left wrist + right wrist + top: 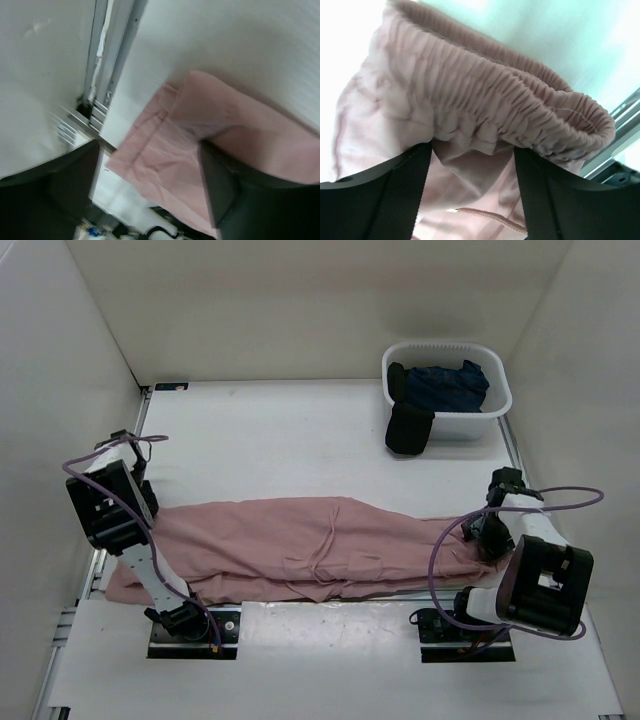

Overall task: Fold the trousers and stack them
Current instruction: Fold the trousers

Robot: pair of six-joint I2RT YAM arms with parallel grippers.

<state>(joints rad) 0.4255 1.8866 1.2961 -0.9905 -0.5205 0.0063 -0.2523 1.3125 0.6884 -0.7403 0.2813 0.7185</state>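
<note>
The dusty-pink trousers (310,545) lie stretched along the near edge of the table, leg ends to the left and waist to the right. My left gripper (138,480) hangs over the leg end. In the left wrist view the left gripper (150,150) is open, its dark fingers (70,182) wide apart above the hem of the trousers (165,150), and a fold rests against the right finger. My right gripper (492,530) is at the waist. In the right wrist view the right gripper (472,150) is open, with the gathered waistband (485,95) and a drawstring (485,217) loose between its fingers.
A white basket (447,348) at the back right holds dark garments (450,385), and one of them (408,430) hangs over its front wall. A metal rail (100,60) runs along the table's left edge beside the leg end. White walls enclose the table.
</note>
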